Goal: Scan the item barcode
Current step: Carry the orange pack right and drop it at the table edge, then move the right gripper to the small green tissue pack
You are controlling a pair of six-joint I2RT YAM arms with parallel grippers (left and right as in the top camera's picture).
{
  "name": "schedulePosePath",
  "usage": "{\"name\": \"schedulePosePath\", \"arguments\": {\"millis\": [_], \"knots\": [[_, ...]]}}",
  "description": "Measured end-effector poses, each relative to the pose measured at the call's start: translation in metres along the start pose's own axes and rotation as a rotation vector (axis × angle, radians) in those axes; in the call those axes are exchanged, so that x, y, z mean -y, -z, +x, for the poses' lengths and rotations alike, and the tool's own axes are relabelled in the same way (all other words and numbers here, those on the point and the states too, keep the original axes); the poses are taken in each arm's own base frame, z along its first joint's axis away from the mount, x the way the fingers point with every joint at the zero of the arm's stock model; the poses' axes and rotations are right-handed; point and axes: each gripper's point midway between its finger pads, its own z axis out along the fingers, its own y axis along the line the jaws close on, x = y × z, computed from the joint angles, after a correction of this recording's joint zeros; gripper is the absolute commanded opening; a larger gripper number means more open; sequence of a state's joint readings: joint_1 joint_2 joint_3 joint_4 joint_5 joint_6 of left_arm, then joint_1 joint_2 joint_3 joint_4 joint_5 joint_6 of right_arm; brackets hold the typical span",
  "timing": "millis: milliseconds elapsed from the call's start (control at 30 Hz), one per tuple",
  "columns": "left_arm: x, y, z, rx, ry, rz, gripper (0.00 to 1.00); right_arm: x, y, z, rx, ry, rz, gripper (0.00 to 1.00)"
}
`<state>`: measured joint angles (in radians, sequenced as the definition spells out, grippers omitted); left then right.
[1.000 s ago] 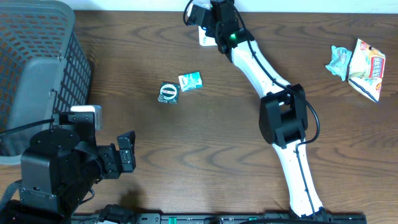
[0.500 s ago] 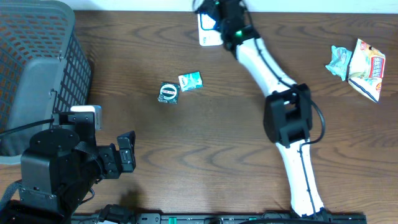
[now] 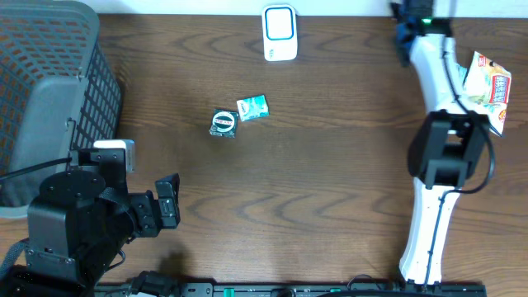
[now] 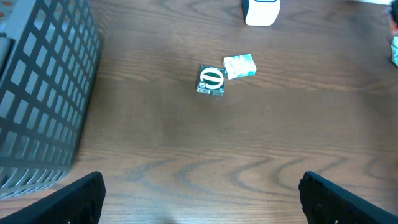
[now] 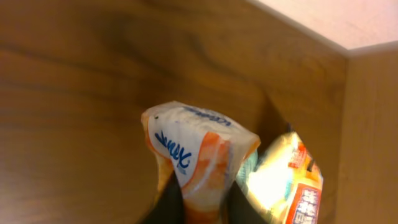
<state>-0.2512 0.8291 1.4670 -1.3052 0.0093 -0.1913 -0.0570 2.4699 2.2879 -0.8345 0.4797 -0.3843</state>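
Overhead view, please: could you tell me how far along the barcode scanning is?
Done: two packs lie set aside at right, and a third was just held at the scanner. In hand: the right end effector grips an orange packet beside the snack bag, far from the scanner. Remaining: two small packets lie mid-table, untouched; the left end effector is open.

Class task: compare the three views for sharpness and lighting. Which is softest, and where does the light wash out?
Overhead: sharp and evenly lit; the grain of the table is crisp. Left wrist: fairly sharp, with even light over the basket. Right wrist: softest; the orange-and-white packet sits too close and blurs, and the pale wall at top right is washed out.
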Motion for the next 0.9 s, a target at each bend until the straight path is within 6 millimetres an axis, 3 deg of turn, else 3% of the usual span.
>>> {"name": "schedulePosePath", "arguments": {"millis": [133, 233, 433, 567, 633, 700, 900], "knots": [[0.0, 0.0, 0.0, 0.0, 0.0, 0.0, 0.98, 0.013, -0.01, 0.022, -0.063, -0.042, -0.021, 0.6], [0.0, 0.0, 0.0, 0.0, 0.0, 0.0, 0.98, 0.01, -0.01, 0.027, -0.08, -0.057, -0.038, 0.78], [0.0, 0.0, 0.0, 0.0, 0.0, 0.0, 0.97, 0.005, -0.009, 0.029, -0.085, -0.088, -0.067, 0.82], [0.0, 0.0, 0.0, 0.0, 0.0, 0.0, 0.98, -0.005, 0.001, 0.018, -0.036, -0.112, -0.158, 0.87], [0.0, 0.0, 0.0, 0.0, 0.0, 0.0, 0.98, -0.013, 0.016, 0.006, 0.017, -0.127, -0.242, 0.97], [0.0, 0.0, 0.0, 0.0, 0.0, 0.0, 0.98, -0.027, 0.042, -0.008, 0.086, -0.139, -0.384, 0.99], [0.0, 0.0, 0.0, 0.0, 0.0, 0.0, 0.98, -0.091, 0.16, -0.051, 0.345, -0.114, -0.964, 0.99]]}}
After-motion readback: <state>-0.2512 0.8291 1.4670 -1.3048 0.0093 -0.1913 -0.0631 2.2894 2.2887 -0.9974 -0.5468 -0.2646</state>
